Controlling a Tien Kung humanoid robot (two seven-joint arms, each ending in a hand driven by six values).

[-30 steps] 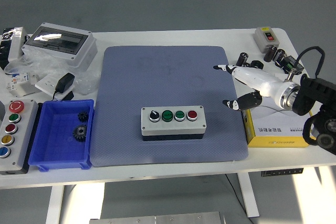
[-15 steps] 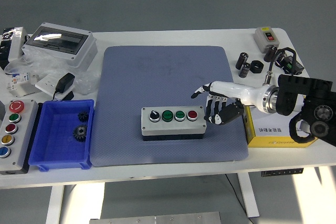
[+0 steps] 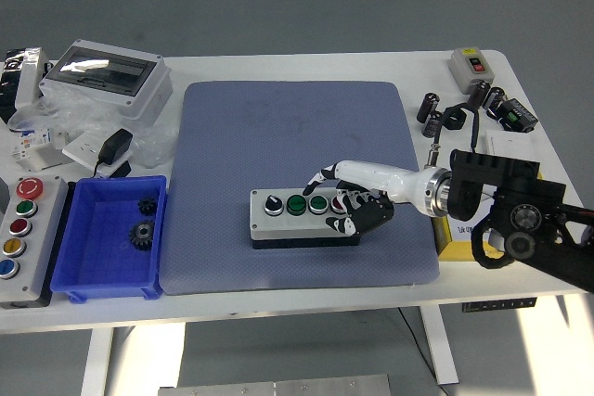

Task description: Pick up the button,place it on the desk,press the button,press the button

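- Change: a second ago the right hand (image 3: 348,199) hung over the right edge of the blue-grey textured mat (image 3: 297,136); it has since swept left and now lies over the right end of the grey four-button control box (image 3: 305,215).
- Hand state: one finger (image 3: 320,178) is stretched out, its tip at the far edge of the box near the two green buttons (image 3: 306,203); the other fingers are curled under and grasp nothing. Whether the tip actually bears on a button cannot be told.
- Meaning for the task: the box already rests near the mat's near edge, so placement looks complete and a press is judged to be starting. The red button at the box's right end is partly hidden beneath the curled fingers.
- Left arm: out of view.
- Containers: the blue plastic bin (image 3: 65,271) on the white tabletop (image 3: 278,67), left of the mat, holds two dark gears (image 3: 141,222). The clear-lidded grey enclosure (image 3: 109,77) at the far left is closed; its contents are indistinct.
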